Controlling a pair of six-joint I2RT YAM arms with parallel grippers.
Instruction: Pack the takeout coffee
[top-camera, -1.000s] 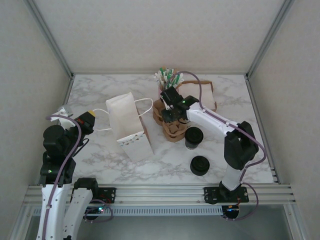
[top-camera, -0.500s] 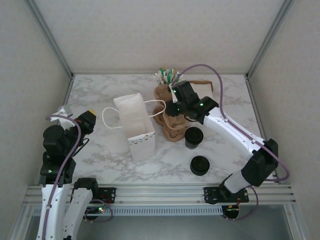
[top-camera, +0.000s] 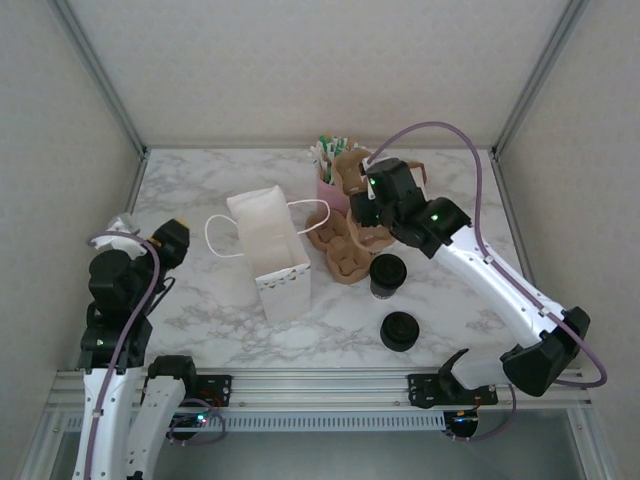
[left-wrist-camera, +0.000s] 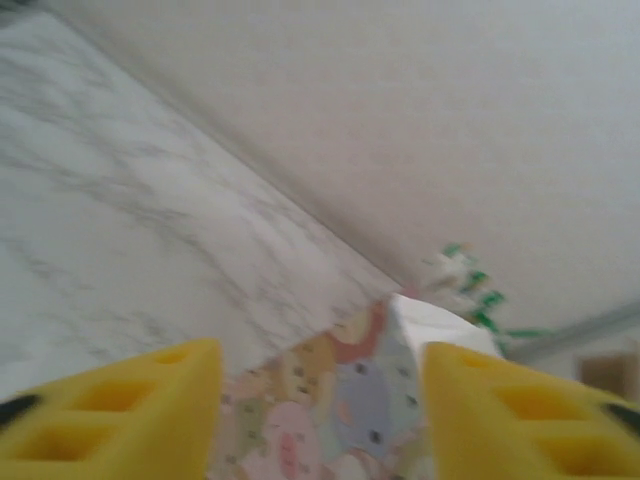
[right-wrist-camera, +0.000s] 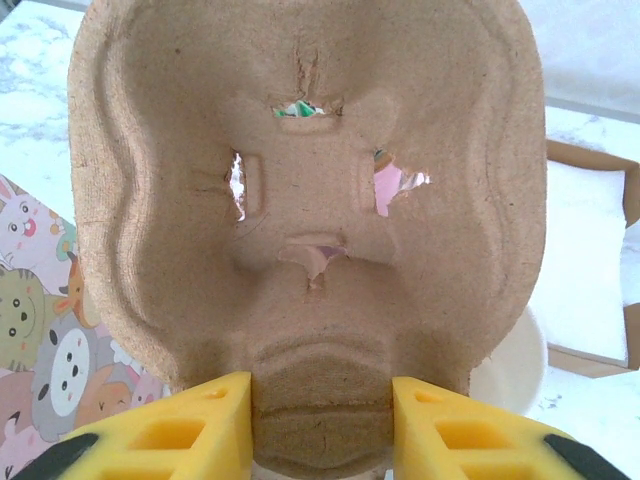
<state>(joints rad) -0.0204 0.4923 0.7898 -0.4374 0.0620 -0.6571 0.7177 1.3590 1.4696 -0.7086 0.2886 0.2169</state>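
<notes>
My right gripper (top-camera: 362, 188) is shut on the rim of a brown moulded-pulp cup carrier (top-camera: 350, 166), holding it tilted in the air above the table's back middle. In the right wrist view the carrier (right-wrist-camera: 310, 200) hangs close in front of the camera, its edge pinched between the yellow fingers (right-wrist-camera: 190, 430). One more carrier lies on the table below. The white paper bag (top-camera: 270, 250) stands open-topped to its left. At the left edge my left gripper (top-camera: 176, 233) is open and holds nothing, facing the bag's patterned side (left-wrist-camera: 340, 400).
A black cup (top-camera: 388, 275) and a round black lid (top-camera: 399, 331) sit right of the carrier on the table. A pink cup of sticks (top-camera: 328, 165) stands at the back. A brown-rimmed tray (right-wrist-camera: 590, 260) lies back right. The table (top-camera: 200, 190) has open marble on its left half.
The right arm has lifted one carrier off the other, up and back to the right. The bag went from leaning to upright a second ago. The left arm barely moved.
</notes>
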